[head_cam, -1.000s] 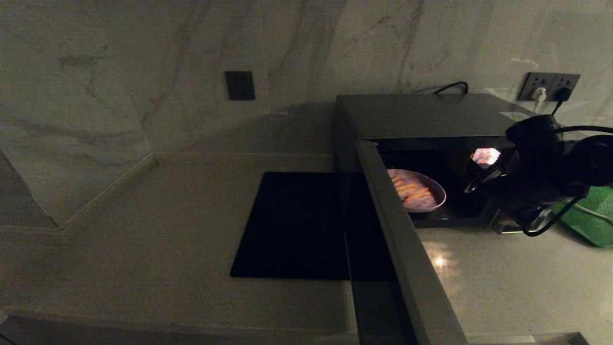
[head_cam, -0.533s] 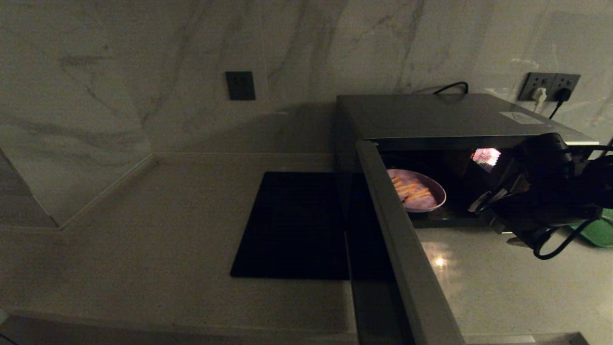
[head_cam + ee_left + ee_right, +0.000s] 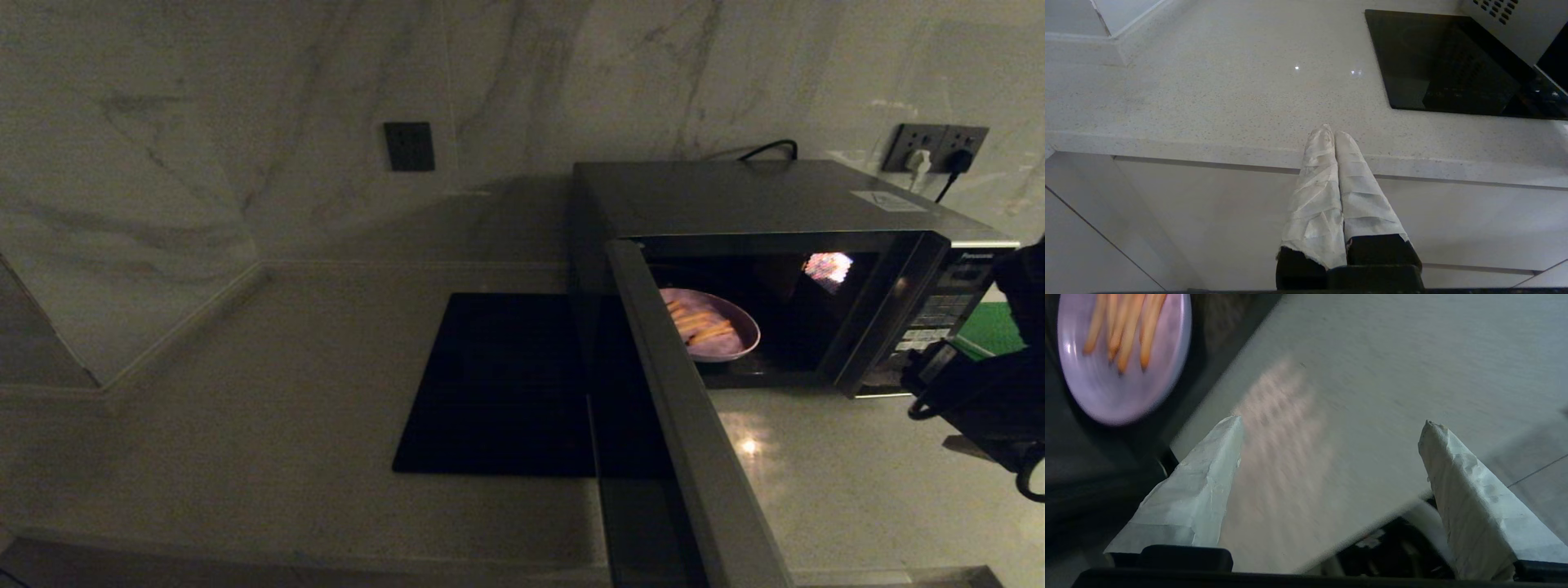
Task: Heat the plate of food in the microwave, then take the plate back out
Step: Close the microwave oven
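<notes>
Plate of food (image 3: 717, 331) sits inside the microwave (image 3: 784, 204), right of centre, door wide open. My right gripper (image 3: 1331, 457) hangs empty, fingers apart; I judge door-closing comes next, before heating.

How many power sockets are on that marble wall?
2 plates, as far as I can see: a dark socket left of the microwave, and a double socket with plugs behind its right corner. The microwave may hide others.
</notes>
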